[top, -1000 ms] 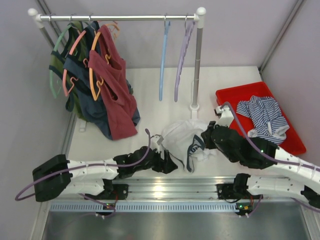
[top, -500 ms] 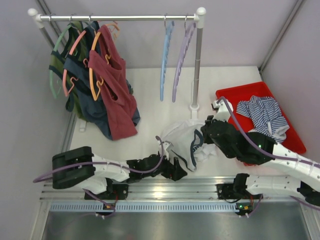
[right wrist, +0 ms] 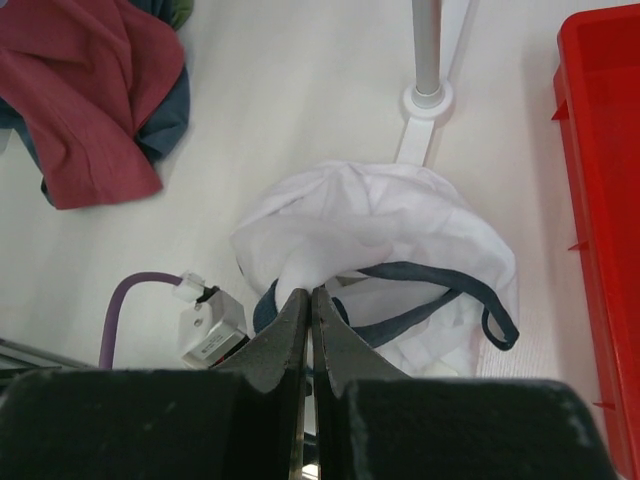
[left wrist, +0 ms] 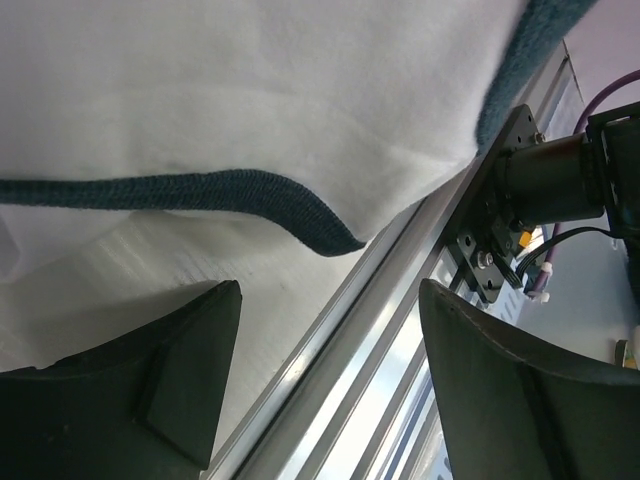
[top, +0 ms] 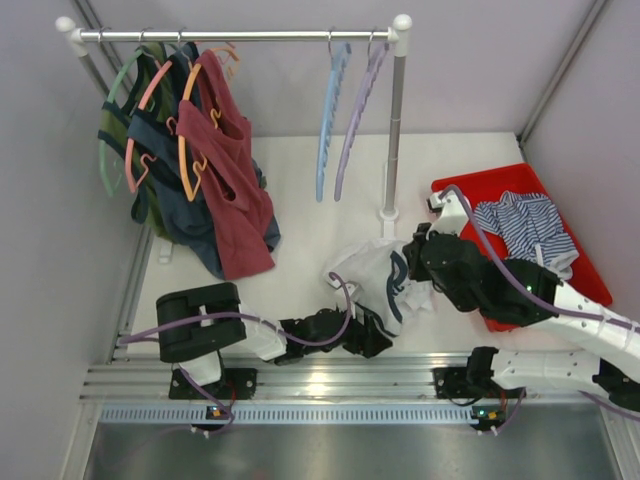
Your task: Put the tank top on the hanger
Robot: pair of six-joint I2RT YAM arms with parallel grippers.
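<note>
The white tank top (top: 372,275) with navy trim hangs bunched from my right gripper (top: 405,266), which is shut on a fold of it well above the table. In the right wrist view the shut fingers (right wrist: 310,292) pinch the white cloth (right wrist: 370,215). My left gripper (top: 376,336) is open at the near table edge, just below the tank top's lower edge. In the left wrist view the cloth (left wrist: 250,90) hangs above the open, empty gripper (left wrist: 328,300). The light-blue hanger (top: 328,120) hangs on the rail, far from both grippers.
A lilac hanger (top: 358,115) hangs beside the blue one, next to the rack post (top: 395,120). A maroon tank top (top: 230,170) and dark garments hang at the rail's left. A red tray (top: 500,185) holds a striped garment (top: 530,235). An aluminium rail (top: 320,375) runs along the near edge.
My left gripper has swung right along the near edge to under the tank top. My right gripper has carried the tank top slightly up and back. The two hangers sway.
</note>
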